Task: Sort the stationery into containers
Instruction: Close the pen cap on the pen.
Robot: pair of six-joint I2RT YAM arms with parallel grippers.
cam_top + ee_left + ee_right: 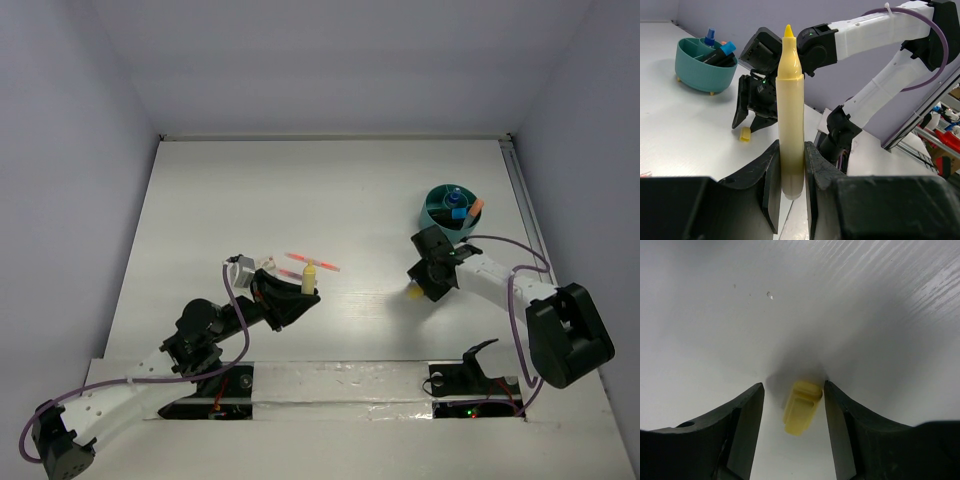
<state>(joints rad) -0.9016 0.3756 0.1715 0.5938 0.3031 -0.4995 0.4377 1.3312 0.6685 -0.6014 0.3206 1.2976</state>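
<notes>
My left gripper [791, 165] is shut on a pale yellow highlighter [790, 105] with no cap, held upright above the table; it shows in the top view [309, 278] too. Its yellow cap [802, 406] lies on the table between the open fingers of my right gripper [792, 412], close to the right finger. In the top view the cap [413, 293] lies under the right gripper [428, 285]. The teal cup [450, 208] stands at the far right with blue, orange and black pens in it, and shows in the left wrist view [705, 62].
Two thin pink-red pens [312, 262] lie on the table just behind the left gripper. The right arm [880, 55] stretches across the left wrist view. A rail [525, 205] runs along the table's right edge.
</notes>
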